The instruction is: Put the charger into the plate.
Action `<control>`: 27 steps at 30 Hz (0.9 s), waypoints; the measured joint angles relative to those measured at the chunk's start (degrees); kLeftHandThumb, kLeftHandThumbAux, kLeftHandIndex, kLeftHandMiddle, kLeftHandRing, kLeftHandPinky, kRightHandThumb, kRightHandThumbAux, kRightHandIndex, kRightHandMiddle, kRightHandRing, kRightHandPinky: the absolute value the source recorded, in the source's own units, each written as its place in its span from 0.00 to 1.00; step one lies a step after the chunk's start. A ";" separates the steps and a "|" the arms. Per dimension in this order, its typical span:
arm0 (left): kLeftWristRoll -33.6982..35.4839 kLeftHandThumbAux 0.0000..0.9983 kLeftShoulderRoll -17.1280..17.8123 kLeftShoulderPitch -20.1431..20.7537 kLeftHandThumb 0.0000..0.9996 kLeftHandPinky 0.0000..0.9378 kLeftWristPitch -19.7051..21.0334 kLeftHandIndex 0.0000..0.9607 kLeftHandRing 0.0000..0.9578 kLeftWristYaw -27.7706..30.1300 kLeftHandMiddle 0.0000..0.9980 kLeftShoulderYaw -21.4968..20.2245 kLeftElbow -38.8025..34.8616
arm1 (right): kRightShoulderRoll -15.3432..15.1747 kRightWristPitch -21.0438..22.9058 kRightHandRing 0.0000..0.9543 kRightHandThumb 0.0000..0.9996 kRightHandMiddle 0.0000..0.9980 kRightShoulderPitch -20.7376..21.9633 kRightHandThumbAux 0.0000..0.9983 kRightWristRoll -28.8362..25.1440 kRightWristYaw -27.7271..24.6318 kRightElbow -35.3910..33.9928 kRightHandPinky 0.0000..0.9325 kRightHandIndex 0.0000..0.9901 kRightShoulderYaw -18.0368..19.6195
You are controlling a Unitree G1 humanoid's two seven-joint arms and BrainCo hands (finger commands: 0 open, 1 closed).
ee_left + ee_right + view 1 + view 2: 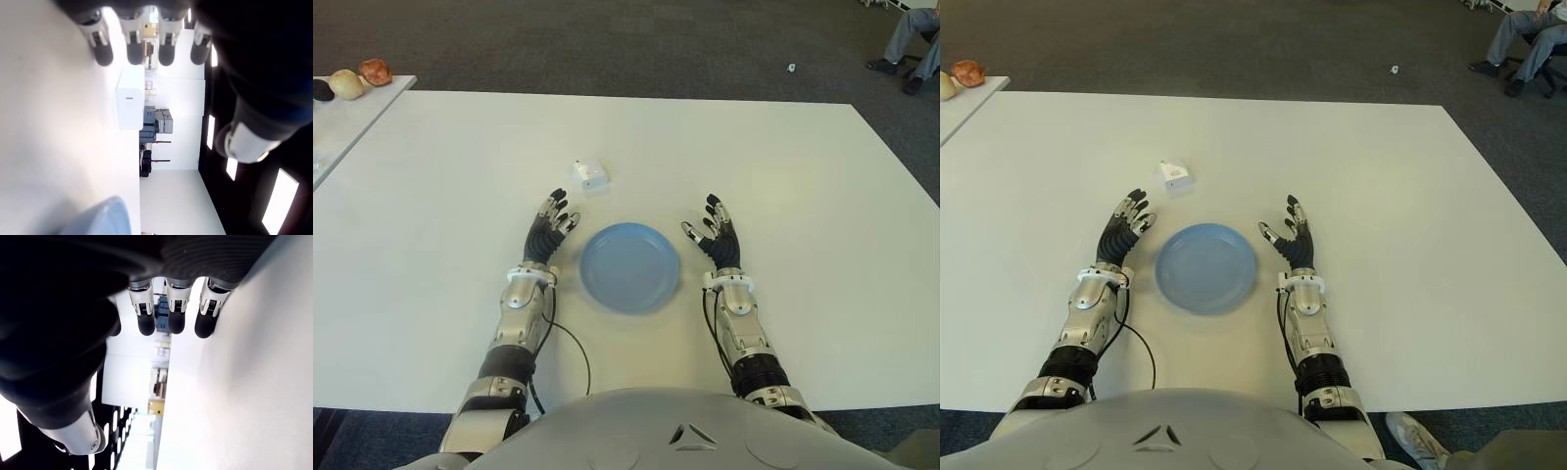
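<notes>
Charger lies beyond left hand, fingers spread and empty; right hand likewise flanks plate.

White table fills most of the frame. Blue plate sits near the robot's edge, nothing in it. Left hand shows just left of the plate, fingers extended and relaxed, holding nothing. Right hand shows just right of the plate, fingers likewise loose and unloaded. White charger lies on the table beyond the left hand, apart from its fingertips and clear of the plate. Second table at far left carries roundish items, possibly produce; too small to identify. A seated person's legs show at upper right.
</notes>
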State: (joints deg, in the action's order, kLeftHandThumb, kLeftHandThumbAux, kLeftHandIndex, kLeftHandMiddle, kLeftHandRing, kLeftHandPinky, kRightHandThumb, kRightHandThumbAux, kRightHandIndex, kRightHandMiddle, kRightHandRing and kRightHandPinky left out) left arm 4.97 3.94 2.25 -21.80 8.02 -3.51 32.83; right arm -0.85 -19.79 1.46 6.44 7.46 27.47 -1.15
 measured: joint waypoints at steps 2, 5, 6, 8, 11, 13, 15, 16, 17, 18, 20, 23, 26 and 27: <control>0.00 0.67 0.01 0.13 0.00 0.04 0.00 0.02 0.04 0.00 0.06 -0.01 0.14 | 0.01 -0.01 0.06 0.12 0.06 0.06 0.80 0.00 0.04 0.07 0.09 0.04 0.00; 0.00 0.67 0.02 0.36 0.00 0.04 0.00 0.02 0.04 0.00 0.06 -0.02 0.36 | 0.03 -0.01 0.06 0.12 0.06 0.14 0.80 0.00 0.07 0.17 0.09 0.04 0.01; 0.00 0.67 0.03 0.43 0.00 0.04 0.00 0.02 0.04 0.00 0.06 -0.03 0.44 | 0.04 -0.01 0.06 0.12 0.06 0.15 0.80 0.00 0.08 0.19 0.09 0.04 0.00; 0.00 0.67 0.07 0.69 0.00 0.04 0.02 0.02 0.04 0.00 0.06 -0.07 0.66 | 0.07 -0.04 0.06 0.12 0.06 0.25 0.80 0.00 0.12 0.32 0.08 0.04 0.01; -0.02 0.67 0.26 1.31 0.00 0.04 0.46 0.02 0.04 0.00 0.05 -0.14 1.00 | 0.13 -0.06 0.05 0.11 0.06 0.48 0.79 0.00 0.25 0.58 0.08 0.04 0.02; -0.08 0.67 0.51 1.86 0.00 0.04 1.18 0.02 0.04 -0.05 0.05 -0.22 1.04 | 0.16 -0.08 0.05 0.11 0.06 0.60 0.79 0.01 0.32 0.71 0.08 0.04 0.02; -0.18 0.66 0.79 2.60 0.00 0.04 1.84 0.02 0.04 -0.26 0.05 -0.28 1.02 | 0.18 -0.09 0.05 0.11 0.06 0.67 0.79 0.03 0.39 0.80 0.08 0.04 0.01; -0.39 0.66 0.92 2.98 0.00 0.04 2.26 0.02 0.04 -0.44 0.05 -0.33 1.08 | 0.19 -0.10 0.05 0.11 0.06 0.71 0.79 0.05 0.45 0.84 0.08 0.04 0.00; -0.54 0.66 1.03 3.36 0.00 0.04 2.75 0.02 0.04 -0.72 0.05 -0.36 1.13 | 0.21 -0.11 0.05 0.11 0.05 0.76 0.78 0.06 0.50 0.88 0.08 0.04 -0.02; -0.63 0.66 1.12 3.66 0.00 0.04 3.18 0.02 0.04 -1.03 0.05 -0.39 1.18 | 0.23 -0.11 0.05 0.11 0.05 0.80 0.78 0.08 0.56 0.92 0.08 0.04 -0.02; -0.98 0.66 1.24 4.40 0.00 0.05 4.06 0.02 0.04 -1.68 0.05 -0.45 1.33 | 0.27 -0.13 0.05 0.11 0.05 0.83 0.79 0.11 0.75 0.94 0.08 0.04 -0.02; -1.45 0.66 1.45 6.32 0.01 0.05 5.87 0.01 0.04 -2.75 0.05 -0.55 1.75 | 0.26 -0.15 0.05 0.11 0.06 0.87 0.79 0.11 0.93 0.99 0.09 0.04 -0.01; -1.97 0.67 2.08 9.58 0.01 0.05 8.61 0.01 0.04 -3.98 0.05 -0.65 2.98 | 0.24 -0.19 0.05 0.11 0.06 0.89 0.79 0.11 0.96 1.03 0.09 0.04 -0.01; -2.22 0.67 2.34 10.97 0.01 0.04 9.60 0.01 0.04 -4.40 0.05 -0.72 3.42 | 0.23 -0.20 0.06 0.11 0.06 0.90 0.79 0.11 0.97 1.04 0.09 0.04 -0.01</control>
State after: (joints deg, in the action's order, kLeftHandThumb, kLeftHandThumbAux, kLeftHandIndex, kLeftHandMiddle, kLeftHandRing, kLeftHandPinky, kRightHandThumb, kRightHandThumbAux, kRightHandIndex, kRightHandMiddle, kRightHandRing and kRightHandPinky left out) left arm 2.75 6.27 13.22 -12.19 3.62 -4.24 36.25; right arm -0.62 -19.98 2.36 6.56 8.43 28.50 -1.16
